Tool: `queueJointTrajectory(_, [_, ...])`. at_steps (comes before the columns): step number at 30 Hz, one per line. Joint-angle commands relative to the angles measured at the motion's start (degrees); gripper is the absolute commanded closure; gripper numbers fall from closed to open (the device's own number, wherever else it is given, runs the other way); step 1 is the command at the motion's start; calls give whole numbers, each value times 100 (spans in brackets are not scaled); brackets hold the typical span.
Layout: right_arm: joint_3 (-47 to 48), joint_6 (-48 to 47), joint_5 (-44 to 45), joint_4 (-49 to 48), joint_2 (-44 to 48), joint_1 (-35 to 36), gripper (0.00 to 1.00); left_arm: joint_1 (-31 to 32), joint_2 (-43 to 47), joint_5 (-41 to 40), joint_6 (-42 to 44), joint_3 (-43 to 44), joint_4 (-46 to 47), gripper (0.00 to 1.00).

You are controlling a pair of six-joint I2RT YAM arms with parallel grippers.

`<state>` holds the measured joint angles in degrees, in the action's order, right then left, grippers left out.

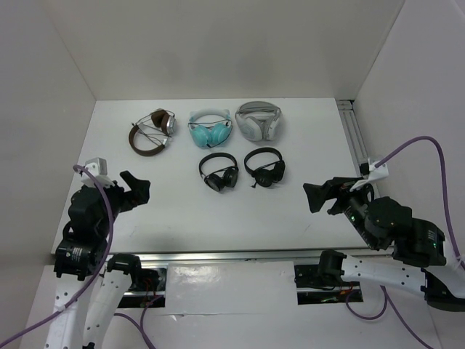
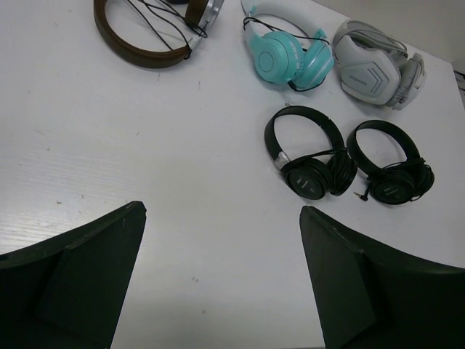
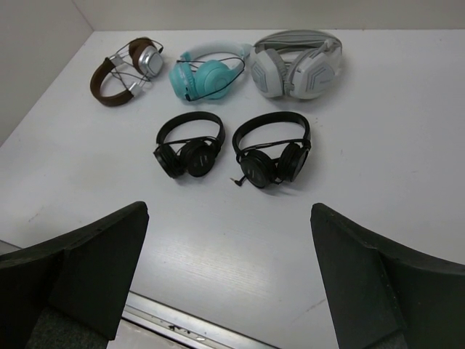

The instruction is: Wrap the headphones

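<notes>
The headphones [image 1: 151, 131] with the brown headband and silver cups lie at the back left of the white table, their thin black cable looped over the band; they also show in the left wrist view [image 2: 149, 33] and the right wrist view [image 3: 123, 70]. My left gripper [image 1: 138, 190] hovers open near the front left, well short of them, its jaws [image 2: 221, 211] wide with only bare table between. My right gripper [image 1: 317, 195] is open at the front right, far from the headphones, with nothing between its fingers [image 3: 229, 211].
A teal pair [image 1: 209, 129] and a white-grey pair [image 1: 259, 121] lie in the back row beside the brown one. Two small black pairs [image 1: 219, 171] [image 1: 264, 166] sit in front of them. A metal rail [image 1: 354, 138] runs along the right side.
</notes>
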<state>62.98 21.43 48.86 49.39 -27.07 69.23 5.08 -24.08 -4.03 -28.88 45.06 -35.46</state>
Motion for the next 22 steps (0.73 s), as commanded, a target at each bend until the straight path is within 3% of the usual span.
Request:
queueJointTrajectory(1, [-31, 98, 132, 106, 44, 38, 0, 19, 148, -133, -82, -15, 162, 0])
queueJointTrajectory(22, [-137, 151, 203, -131, -483, 38, 0, 19, 96, -27, -82, -67, 268, 0])
